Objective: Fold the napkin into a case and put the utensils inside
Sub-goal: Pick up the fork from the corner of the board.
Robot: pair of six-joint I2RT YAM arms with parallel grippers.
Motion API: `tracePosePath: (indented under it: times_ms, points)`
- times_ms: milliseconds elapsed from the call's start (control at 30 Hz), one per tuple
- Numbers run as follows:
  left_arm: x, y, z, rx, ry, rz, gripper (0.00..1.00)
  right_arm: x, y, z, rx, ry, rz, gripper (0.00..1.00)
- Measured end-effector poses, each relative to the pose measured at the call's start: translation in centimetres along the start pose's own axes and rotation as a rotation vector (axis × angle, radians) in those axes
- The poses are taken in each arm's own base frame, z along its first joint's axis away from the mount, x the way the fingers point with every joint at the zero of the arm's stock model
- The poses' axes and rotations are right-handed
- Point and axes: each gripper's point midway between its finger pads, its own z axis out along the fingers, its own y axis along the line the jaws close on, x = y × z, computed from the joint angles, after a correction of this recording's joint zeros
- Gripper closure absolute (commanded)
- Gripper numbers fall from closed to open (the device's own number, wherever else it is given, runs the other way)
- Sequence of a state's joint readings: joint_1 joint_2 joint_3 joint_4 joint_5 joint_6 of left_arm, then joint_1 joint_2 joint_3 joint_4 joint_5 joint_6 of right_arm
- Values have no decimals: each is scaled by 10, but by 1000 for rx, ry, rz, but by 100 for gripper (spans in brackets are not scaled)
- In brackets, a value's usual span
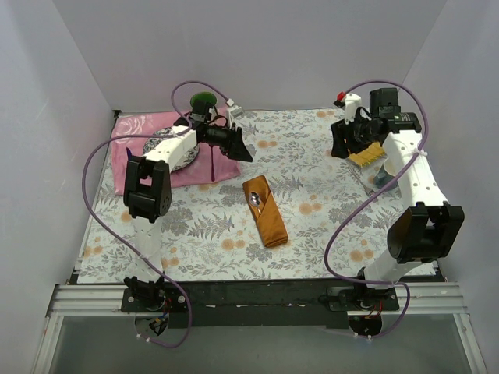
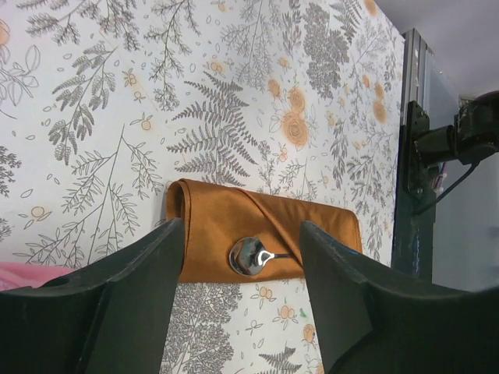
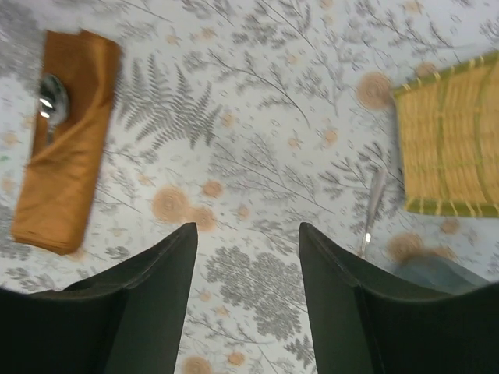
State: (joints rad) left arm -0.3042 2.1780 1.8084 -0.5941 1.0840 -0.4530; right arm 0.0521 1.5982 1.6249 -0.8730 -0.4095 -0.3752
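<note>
left gripper [image 2: 242, 231]: fingers apart, holding nothing, by pink cloth [image 1: 132, 148] | right gripper [image 3: 247, 230]: fingers apart, holding nothing | case [image 1: 264, 211]: flat mid-table on floral cloth [image 1: 312, 156], spoon [image 2: 249, 255] bowl sticking out of its fold | silver utensil [image 3: 373, 206]: loose just beside woven tray [image 3: 448, 144], right side
</note>
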Motion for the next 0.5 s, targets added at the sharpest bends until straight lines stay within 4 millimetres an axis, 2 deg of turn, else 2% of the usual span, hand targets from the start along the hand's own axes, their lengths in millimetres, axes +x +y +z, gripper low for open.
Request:
tracePosePath:
  times_ms: [133,267,367,433,500]
  points:
    - [-18,-9,-13,-17,-36,31,27,31,-28,7,116,146,-41,45]
    - [-32,-21,-18,-19,-64,66,22,64,-54,27,167,303,-68,46]
    - [-39,-28,-21,-23,-79,86,18,88,-66,40,176,401,-96,45]
    - [-39,-30,-21,-27,-82,91,16,106,-69,40,181,461,-118,47]
    - [-38,-31,-22,-33,-83,91,16,115,-72,39,201,478,-148,50]
